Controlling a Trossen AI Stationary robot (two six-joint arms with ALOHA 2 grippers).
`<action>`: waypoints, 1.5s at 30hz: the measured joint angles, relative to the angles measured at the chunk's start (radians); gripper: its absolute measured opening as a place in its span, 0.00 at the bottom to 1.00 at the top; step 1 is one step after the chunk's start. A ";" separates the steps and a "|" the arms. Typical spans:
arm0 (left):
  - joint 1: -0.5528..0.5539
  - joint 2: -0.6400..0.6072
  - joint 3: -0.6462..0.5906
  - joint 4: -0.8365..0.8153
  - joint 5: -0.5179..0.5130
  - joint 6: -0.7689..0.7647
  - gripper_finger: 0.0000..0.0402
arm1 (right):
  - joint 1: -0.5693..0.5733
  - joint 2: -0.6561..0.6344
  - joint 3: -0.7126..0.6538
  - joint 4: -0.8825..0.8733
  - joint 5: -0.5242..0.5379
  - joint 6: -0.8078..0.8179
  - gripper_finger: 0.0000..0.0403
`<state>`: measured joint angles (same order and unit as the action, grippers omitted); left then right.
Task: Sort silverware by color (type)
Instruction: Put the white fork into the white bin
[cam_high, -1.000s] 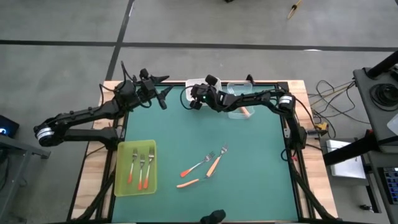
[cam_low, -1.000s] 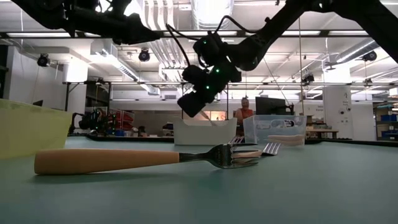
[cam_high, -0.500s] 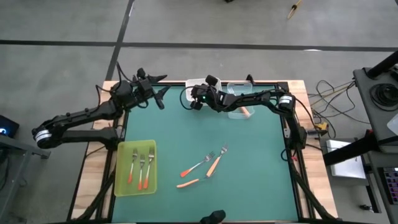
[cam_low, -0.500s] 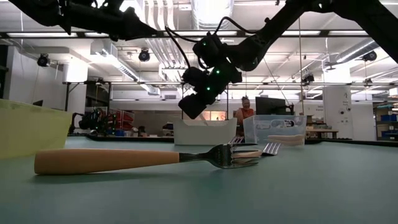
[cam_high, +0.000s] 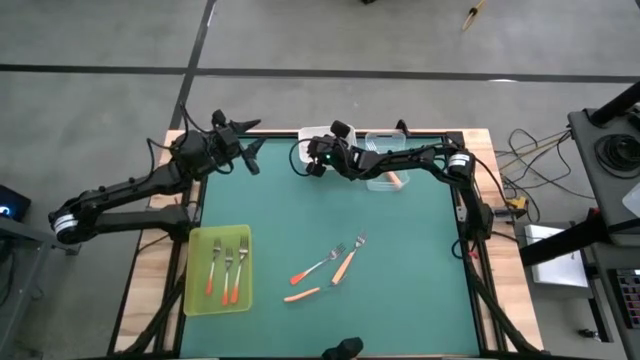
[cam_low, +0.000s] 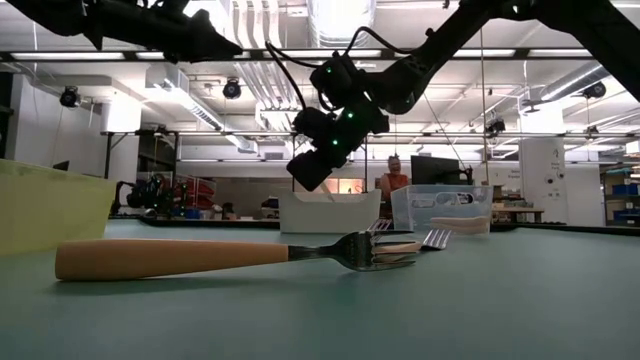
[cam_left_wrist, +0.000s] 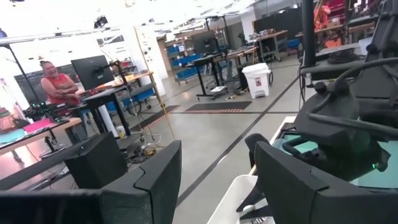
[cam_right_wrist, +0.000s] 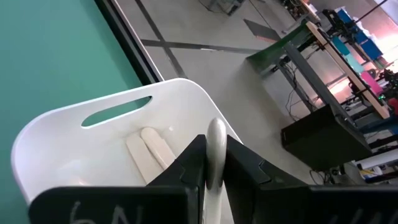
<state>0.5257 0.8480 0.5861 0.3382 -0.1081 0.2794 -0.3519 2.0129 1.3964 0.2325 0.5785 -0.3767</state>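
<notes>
My right gripper (cam_high: 312, 166) hangs over the white tray (cam_high: 318, 135) at the table's far edge, shut on a white-handled fork (cam_right_wrist: 216, 155). Two more white handles (cam_right_wrist: 151, 148) lie in that tray. My left gripper (cam_high: 247, 152) is open, raised over the far-left corner and empty. Three red-orange forks (cam_high: 228, 270) lie in the yellow-green tray (cam_high: 197, 300). A red-orange fork (cam_high: 318, 266) and two light orange forks (cam_high: 346, 262) (cam_high: 301, 294) lie flat on the green mat. One light orange fork (cam_low: 180, 257) is close in the low view. My right gripper pinches the white fork's handle between its two fingers, with the rounded handle end (cam_right_wrist: 216, 132) sticking out past the fingertips. The fingers (cam_low: 310, 168) slant down from the table's right. The fork is lifted clear above the white tray; its tines are hidden behind the gripper.
A clear tray (cam_high: 385, 142) with a light orange handle (cam_high: 394, 180) stands right of the white tray. The green mat (cam_high: 400, 250) is bare to the right of the loose forks. A person (cam_left_wrist: 59, 87) stands in the room beyond the table.
My left gripper has drawn back a little toward the table's far-left corner and stayed open. My right gripper has hardly shifted over the white tray and stays shut on the fork.
</notes>
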 joint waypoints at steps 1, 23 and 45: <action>0.000 -0.001 0.000 -0.001 0.000 0.000 0.46 | 0.000 0.000 0.000 0.000 0.000 0.000 0.08; 0.000 0.000 0.000 0.001 0.001 0.000 0.46 | 0.000 0.000 0.000 0.004 -0.002 -0.001 0.08; 0.000 -0.001 0.000 0.011 0.002 -0.009 0.46 | 0.000 -0.001 0.001 0.008 -0.028 0.001 0.19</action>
<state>0.5255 0.8471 0.5862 0.3492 -0.1062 0.2706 -0.3523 2.0121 1.3972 0.2409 0.5503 -0.3758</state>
